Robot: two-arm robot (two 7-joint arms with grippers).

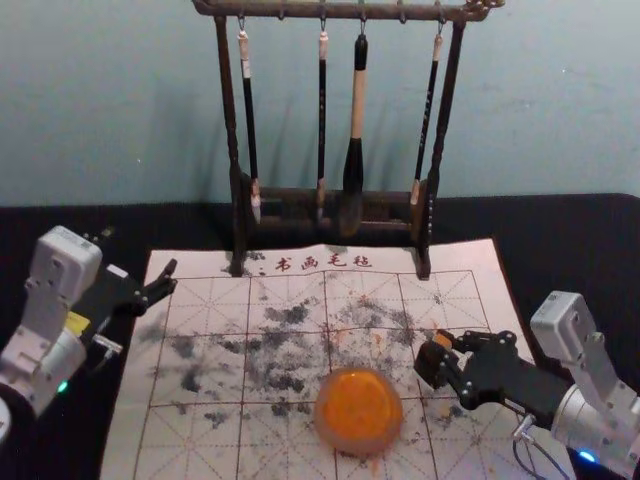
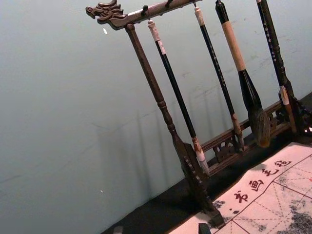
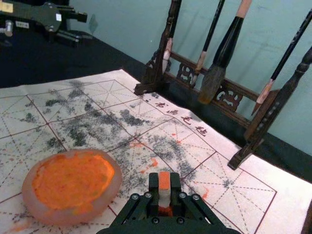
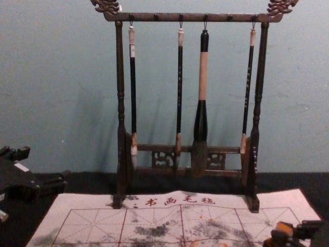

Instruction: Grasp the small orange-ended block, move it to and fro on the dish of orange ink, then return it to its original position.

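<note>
My right gripper [image 1: 438, 362] is over the right part of the mat, just right of the dish of orange ink [image 1: 358, 410]. In the right wrist view the gripper [image 3: 165, 191] is shut on the small block [image 3: 164, 181], whose upper face is orange with a pale face below it. The round translucent dish [image 3: 72, 183] sits apart from the block, orange ink across its middle. The block's orange [image 4: 284, 227] also shows at the chest view's lower right. Parked at the mat's left edge, my left gripper [image 1: 166, 279] stands open and empty; its fingertips [image 2: 204, 228] edge into the left wrist view.
A dark wooden rack [image 1: 237, 190] with several hanging brushes stands at the mat's back edge, before the wall. The gridded mat [image 1: 205, 300] carries black ink smudges and some orange marks. Black cloth [image 1: 580, 235] covers the table around it.
</note>
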